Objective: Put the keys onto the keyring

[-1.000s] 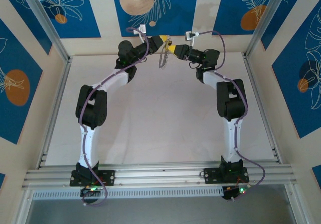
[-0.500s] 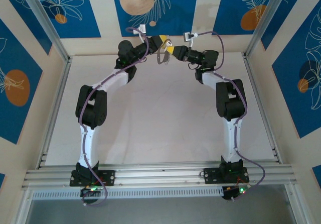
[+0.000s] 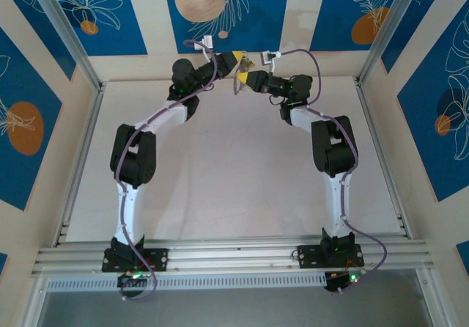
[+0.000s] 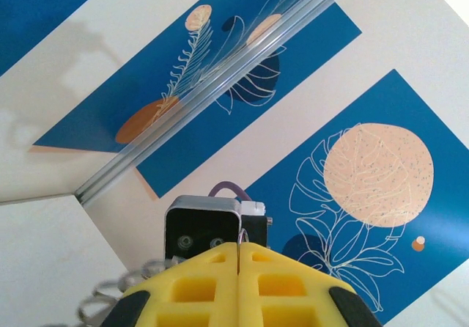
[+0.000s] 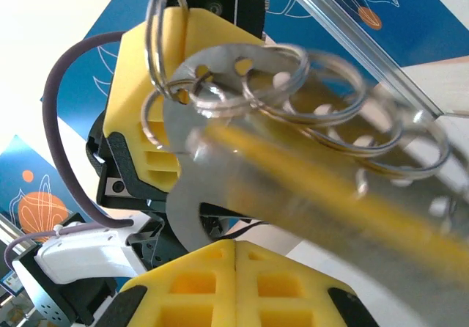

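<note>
Right pincer [image 5: 234, 248] has its yellow fingers pressed together at the bottom of its own wrist view. To me it looks at work on the keyring, w/ the flat holed grey band curving to the right across the frame. Small wire rings [image 5: 303, 48] run through the holes, so the keyring hangs together as one piece.

Left pincer [image 4: 238, 257] also shows fingers together, just a hairline seam between them. It's prob. nipped on the thin grey metal oval keyring [image 5: 149, 37], whose loop stands at the upper left of the right wrist view, against that pincer's yellow finger. The contact itself is hidden, tho, so not 100% sure.

In the top view the two meet tip to tip at upper centre, lifted off the white table [image 3: 234, 180], near the blue leaf-print back wall [image 3: 220, 4]. Makes sense: up in the air the rings dangle free & neither arm fights the tabletop. One pincer steadies the loop while the other works at the rings.

Wire rings & holed band join by the left pincer's fingers. Whether any key is actually threaded on, can't tell, too blurred. I'd judge it's mid-threading, w/ fine alignment the tricky bit, since a slip could drop the keyring
</note>
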### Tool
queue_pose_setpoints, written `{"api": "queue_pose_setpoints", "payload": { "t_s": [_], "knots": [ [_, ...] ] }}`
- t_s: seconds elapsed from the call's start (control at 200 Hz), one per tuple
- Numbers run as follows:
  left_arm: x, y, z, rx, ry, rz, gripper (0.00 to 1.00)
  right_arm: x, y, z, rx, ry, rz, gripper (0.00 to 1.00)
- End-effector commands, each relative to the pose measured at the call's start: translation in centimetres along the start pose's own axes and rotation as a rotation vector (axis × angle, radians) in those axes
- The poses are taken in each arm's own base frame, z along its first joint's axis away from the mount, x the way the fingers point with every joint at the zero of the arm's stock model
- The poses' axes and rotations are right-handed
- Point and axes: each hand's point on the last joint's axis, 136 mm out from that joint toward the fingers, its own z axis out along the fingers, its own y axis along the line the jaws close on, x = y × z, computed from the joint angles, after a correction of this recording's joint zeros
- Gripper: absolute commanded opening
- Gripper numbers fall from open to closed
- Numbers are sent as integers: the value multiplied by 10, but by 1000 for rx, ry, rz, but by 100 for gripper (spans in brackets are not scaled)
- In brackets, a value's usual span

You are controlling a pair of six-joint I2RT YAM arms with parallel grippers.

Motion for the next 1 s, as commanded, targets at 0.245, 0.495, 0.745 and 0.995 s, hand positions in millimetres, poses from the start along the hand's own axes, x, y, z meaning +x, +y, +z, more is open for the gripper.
{"api": "queue_pose_setpoints", "payload": {
  "t_s": [0.245,0.495,0.745,0.995],
  "knots": [
    [-13,-22,2,56,-29,55,0,-2,-6,-7,17,-47,-2,0],
    [-13,-23,2,55,-29,57,0,0,2,-17,23,-51,-18,0],
    [-12,-26,2,63,-19,61,0,-17,16,-50,76,-119,-85,37],
    [-11,-29,2,75,-10,57,0,-34,24,-49,78,-133,-131,53]
  ]
}}
